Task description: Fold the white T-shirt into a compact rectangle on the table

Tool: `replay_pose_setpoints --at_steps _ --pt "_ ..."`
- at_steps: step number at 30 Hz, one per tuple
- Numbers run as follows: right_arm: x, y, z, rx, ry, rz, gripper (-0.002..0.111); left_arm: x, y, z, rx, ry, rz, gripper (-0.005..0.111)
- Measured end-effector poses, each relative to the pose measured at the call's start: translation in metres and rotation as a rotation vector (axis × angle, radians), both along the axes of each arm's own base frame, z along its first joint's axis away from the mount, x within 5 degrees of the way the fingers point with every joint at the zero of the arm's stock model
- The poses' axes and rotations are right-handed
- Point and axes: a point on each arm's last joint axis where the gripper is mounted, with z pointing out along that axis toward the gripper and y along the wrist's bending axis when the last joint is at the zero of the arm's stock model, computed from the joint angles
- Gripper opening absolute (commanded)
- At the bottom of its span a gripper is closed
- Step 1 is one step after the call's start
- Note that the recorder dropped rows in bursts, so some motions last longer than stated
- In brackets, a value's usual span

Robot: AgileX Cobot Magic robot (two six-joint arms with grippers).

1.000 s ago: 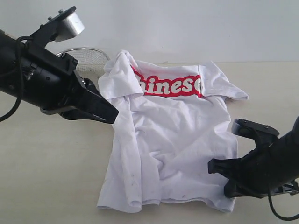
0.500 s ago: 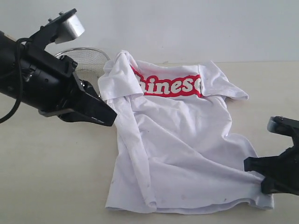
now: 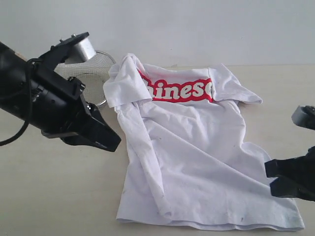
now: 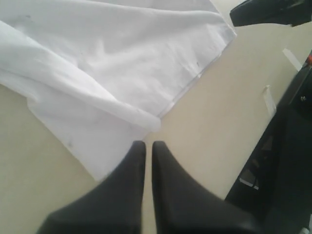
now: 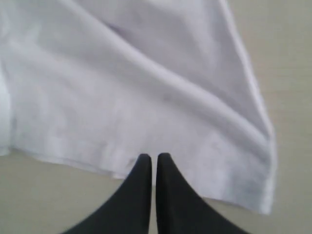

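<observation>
Across the middle of the table (image 3: 59, 196) the white T-shirt (image 3: 192, 157) lies chest up, with its red-outlined lettering (image 3: 179, 91) toward the far edge and its hem toward the near edge. It is not yet a rectangle. The shirt's left side is doubled over on itself in a long ridge (image 3: 147, 162) running from the left sleeve (image 3: 123, 83) down to the hem, while the right sleeve (image 3: 236, 88) lies spread flat. My left gripper (image 4: 146, 145) hangs just beside that ridge well above the table. Its two black fingers are pressed together with nothing between them, and there is bare table under the tips. I read this as waiting above the edge it should take hold of. My right gripper (image 5: 153, 157) is low at the opposite side of the hem with its fingers clamped. The tips overlap the hem edge, and as far as I can judge they are above it and hold nothing, while the cloth lies smooth and drawn out toward that side. A round wire-mesh basket (image 3: 96, 73) stands at the far edge behind my left arm, clear of the shirt. I take this as the flattening stage. The bunched left side needs spreading before any clean fold, and a careless pull could drag the whole shirt sideways.
</observation>
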Motion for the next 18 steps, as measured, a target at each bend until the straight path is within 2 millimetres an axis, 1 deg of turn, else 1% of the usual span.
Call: replay_pose_setpoints --at_steps 3,6,9,14,16,18 --pt "-0.003 0.013 0.010 0.071 -0.053 0.070 0.000 0.002 -0.001 -0.009 0.016 0.040 -0.011 0.005" --pt "-0.003 0.026 0.012 0.088 -0.078 0.127 0.000 0.003 -0.003 -0.020 0.029 0.071 -0.022 0.005" --pt "-0.004 0.036 0.012 0.075 -0.099 0.167 0.000 0.005 -0.005 -0.036 0.029 0.122 -0.028 0.005" --pt "-0.002 0.040 0.013 0.058 -0.125 0.172 0.000 0.010 -0.012 -0.070 0.023 0.223 -0.037 0.005" --pt "-0.002 0.039 0.013 0.055 -0.129 0.168 0.000 0.013 -0.015 -0.081 0.008 0.257 -0.040 0.005" --pt "-0.002 0.039 0.013 0.055 -0.130 0.165 0.000 0.015 -0.018 -0.088 -0.010 0.273 -0.047 0.005"
